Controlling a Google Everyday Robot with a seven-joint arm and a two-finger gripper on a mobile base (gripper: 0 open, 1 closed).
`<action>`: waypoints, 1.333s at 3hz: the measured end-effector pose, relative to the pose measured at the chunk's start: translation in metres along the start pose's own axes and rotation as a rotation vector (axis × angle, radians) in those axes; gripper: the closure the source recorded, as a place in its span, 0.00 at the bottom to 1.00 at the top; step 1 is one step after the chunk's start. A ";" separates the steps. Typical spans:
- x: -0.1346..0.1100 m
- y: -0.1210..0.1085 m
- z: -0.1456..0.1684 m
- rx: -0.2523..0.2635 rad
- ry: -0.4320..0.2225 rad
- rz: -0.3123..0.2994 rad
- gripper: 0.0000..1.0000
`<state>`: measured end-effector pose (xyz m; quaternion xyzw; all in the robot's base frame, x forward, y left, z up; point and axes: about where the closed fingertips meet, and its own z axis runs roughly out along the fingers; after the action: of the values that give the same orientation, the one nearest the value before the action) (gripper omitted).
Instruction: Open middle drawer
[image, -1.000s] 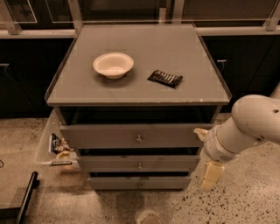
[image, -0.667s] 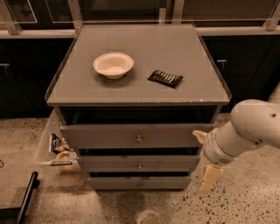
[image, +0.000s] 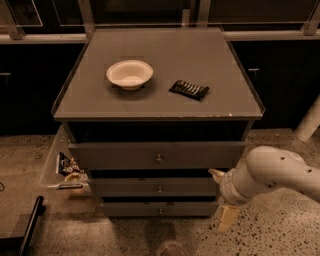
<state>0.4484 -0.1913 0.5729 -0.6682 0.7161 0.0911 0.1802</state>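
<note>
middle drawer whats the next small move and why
Probably move the end effector across to the small round metal knob on the grey middle drawer: it sits by the right edge of the grey cabinet, clear of the knob, and that drawer looks shut.

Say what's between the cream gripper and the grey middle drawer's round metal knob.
Camera view: only the middle drawer's bare front; the gripper is at its right end.

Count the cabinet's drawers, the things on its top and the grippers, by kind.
Drawers: 3 (top drawer, middle drawer, bottom drawer)
White bowl: 1
Dark packet: 1
Gripper, beside the middle drawer's right end: 1
Total: 6
</note>
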 end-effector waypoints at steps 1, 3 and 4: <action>0.007 0.002 0.045 0.014 -0.057 -0.060 0.00; 0.006 0.001 0.076 0.031 -0.122 -0.133 0.00; 0.006 -0.006 0.095 0.031 -0.139 -0.120 0.00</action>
<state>0.4671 -0.1624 0.4842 -0.6992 0.6618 0.1151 0.2447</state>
